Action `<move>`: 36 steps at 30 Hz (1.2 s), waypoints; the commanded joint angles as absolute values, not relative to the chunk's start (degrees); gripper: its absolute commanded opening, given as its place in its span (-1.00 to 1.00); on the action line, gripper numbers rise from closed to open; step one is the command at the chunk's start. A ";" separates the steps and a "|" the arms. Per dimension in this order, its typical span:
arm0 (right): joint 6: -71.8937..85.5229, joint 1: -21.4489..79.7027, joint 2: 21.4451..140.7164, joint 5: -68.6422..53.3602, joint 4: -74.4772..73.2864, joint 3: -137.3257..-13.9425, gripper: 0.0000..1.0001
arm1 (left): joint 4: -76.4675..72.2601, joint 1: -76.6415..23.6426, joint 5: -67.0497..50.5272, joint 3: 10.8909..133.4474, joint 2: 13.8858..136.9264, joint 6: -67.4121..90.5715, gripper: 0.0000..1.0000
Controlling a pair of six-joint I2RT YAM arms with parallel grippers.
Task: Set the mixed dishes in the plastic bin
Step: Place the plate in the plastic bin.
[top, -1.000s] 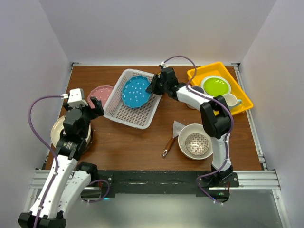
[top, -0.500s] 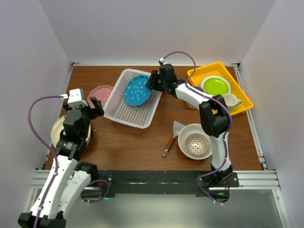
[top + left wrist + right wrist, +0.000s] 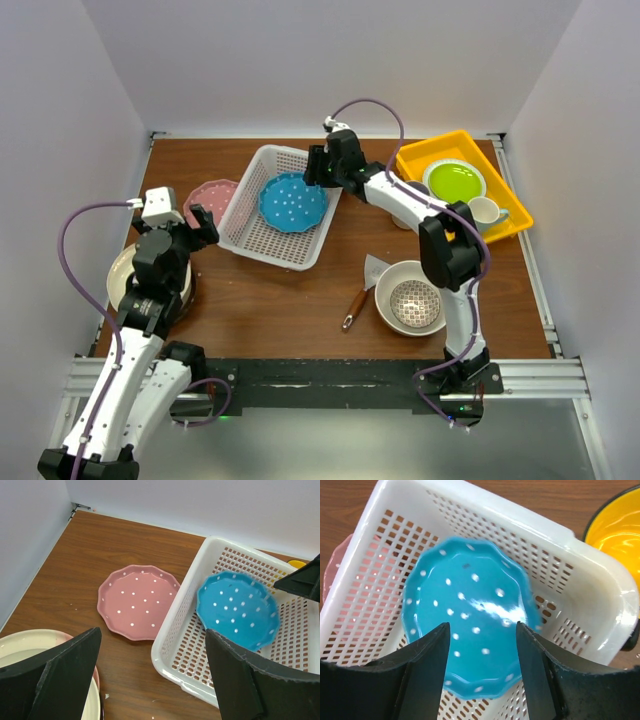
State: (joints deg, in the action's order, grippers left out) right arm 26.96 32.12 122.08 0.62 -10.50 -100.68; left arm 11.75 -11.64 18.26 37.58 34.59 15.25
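From above, the blue plate (image 3: 293, 201), tilted in my right gripper (image 3: 316, 170) a moment ago, now lies flat in the plastic bin (image 3: 262, 238) just beneath its tips. In the left wrist view my left gripper (image 3: 152, 631) gapes empty, with the pink dotted plate (image 3: 136, 601) just ahead. The right wrist view shows my fingers parted over the released plate, so one dish is in.

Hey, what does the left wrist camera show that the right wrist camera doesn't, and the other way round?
Only the left wrist: the pink dotted plate in full on the wooden table, and a cream dish at the lower left corner. Only the right wrist: a close view of the glossy inside of the yellow mug beside a corner of the plastic bin. Both: the plastic bin with the blue dotted plate inside it; the right wrist catches only a pink patch through the lattice.
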 commanded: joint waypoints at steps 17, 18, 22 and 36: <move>3.45 33.31 109.25 -24.88 -11.69 -100.12 0.47 | 10.20 -11.43 16.17 37.18 35.33 15.38 0.85; 0.38 33.31 108.81 -30.09 -11.69 -99.67 0.47 | 10.28 -11.43 15.65 37.09 35.33 15.38 0.85; -14.64 36.55 109.33 -40.33 -17.64 -100.63 0.41 | 10.55 -11.43 14.77 36.92 35.16 15.91 0.85; -33.67 47.63 127.61 -31.21 -43.86 -116.02 -1.00 | 10.81 -11.43 15.20 36.56 34.28 16.35 0.84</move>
